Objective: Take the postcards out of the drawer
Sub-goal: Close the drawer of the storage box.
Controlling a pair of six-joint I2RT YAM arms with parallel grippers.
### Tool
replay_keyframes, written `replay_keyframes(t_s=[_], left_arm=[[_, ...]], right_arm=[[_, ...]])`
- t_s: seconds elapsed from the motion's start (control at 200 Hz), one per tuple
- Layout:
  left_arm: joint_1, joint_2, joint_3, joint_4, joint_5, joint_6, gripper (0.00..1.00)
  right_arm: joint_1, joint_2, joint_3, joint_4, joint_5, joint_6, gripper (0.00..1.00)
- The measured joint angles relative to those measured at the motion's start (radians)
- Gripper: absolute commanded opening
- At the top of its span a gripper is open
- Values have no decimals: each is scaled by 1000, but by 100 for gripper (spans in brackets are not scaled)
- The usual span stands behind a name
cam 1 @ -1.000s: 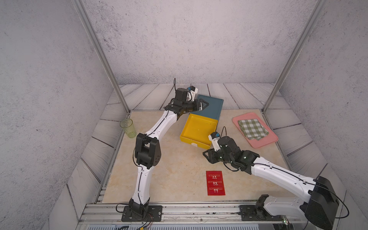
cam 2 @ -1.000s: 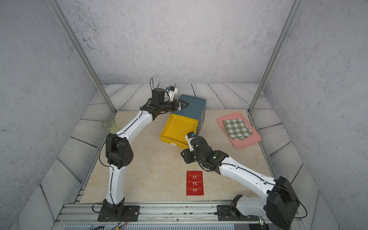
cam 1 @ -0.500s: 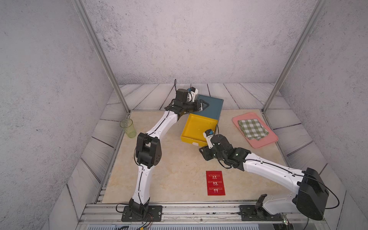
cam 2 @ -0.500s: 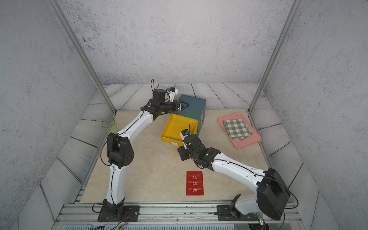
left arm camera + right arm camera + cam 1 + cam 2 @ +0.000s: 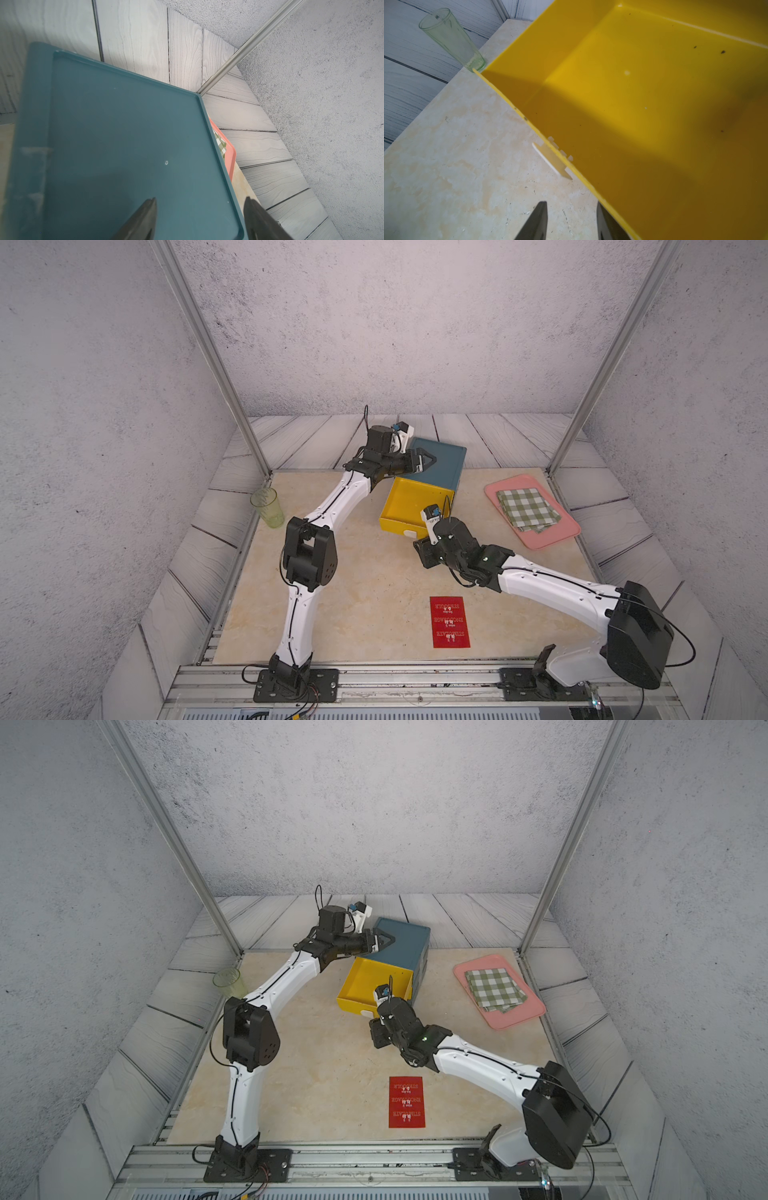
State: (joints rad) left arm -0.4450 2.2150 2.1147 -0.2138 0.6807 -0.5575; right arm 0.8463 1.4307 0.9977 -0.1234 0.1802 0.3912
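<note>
Red and flat, the postcards lie on the worktop close to its front edge, well apart from the drawer. They form one neat rectangle, long side running front to back. Three bands of white lettering cross it, upside down to the camera, each with tiny characters beside it. Whether the cards overlap or abut, I cannot tell.

Farther back, the right fingers stand parted with worktop showing between them, grasping nothing. They are just outside the drawer's front wall, near its pale handle. The drawer is yellow and pulled out of a teal cabinet; the right wrist view shows its floor plain yellow with a few dark specks. Over the cabinet's top, the left fingers are spread wide and hold nothing, one above the top, the other past its edge. A green glass stands at the worktop's left edge. To the right, a pink tray carries a checked cloth.
</note>
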Motion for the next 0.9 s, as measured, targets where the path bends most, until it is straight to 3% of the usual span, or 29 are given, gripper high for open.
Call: replay_keyframes(t_s=[0.545,0.901], left_arm=[[0,0,0,-4,0,6,72],[0,0,0,-7,0,12,72]], right_arm=[[-16,50,-2,211,160,-65,41],[-80,91,-32,346,186,-74,39]])
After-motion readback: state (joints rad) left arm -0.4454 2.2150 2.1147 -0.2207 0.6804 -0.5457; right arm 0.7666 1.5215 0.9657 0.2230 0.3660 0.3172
